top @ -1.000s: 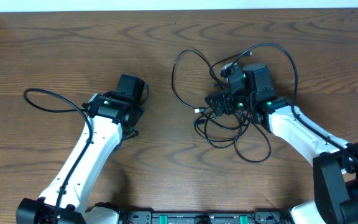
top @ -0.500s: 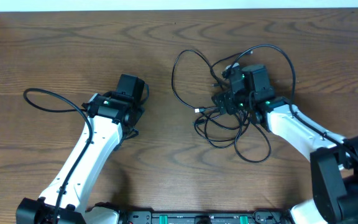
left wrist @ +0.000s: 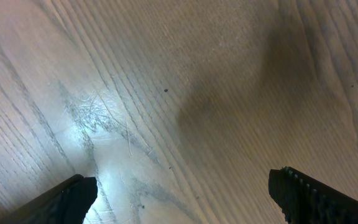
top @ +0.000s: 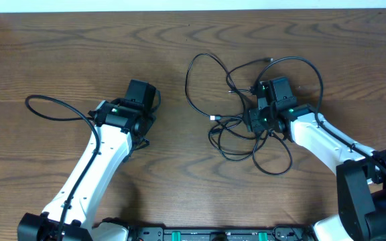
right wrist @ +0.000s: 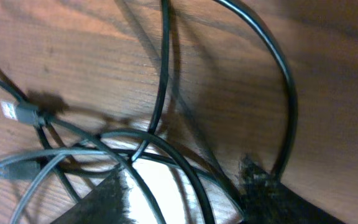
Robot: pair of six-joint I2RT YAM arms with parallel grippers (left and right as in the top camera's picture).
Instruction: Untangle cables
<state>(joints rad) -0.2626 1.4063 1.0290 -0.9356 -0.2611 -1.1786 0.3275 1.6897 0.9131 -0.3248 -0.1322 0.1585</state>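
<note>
Change: right gripper has slid back toward its own arm, off the far part of the cables and onto the middle of the knot. With it off the far loops, they lie more spread out, and a small plug end now shows on the far side of the right gripper. The fingers have narrowed a little.

Right wrist view: fingers apart, several black strands running between the tips, no pinch visible yet. Looks like a fresh grab at the crossing point rather than a pull. Judgement: task is early. The loops still cross each other many times and no cord is separated out.

Cables sit under and all around the right gripper, with one loop reaching out on its left side and a bigger one curling round its near side. A USB plug lies just left of the right gripper.

Left gripper is well apart from the right gripper, on its left. Its fingers are spread wide over bare wood, holding nothing.

Materials: the cords are thin, round, smooth black rubbery jacket, slightly glossy, springy, and hold open curves. The USB plug has a silvery metal tip on a dark moulded body. The table is brown wood with strong wavy grain, flat and matte with some glare.
</note>
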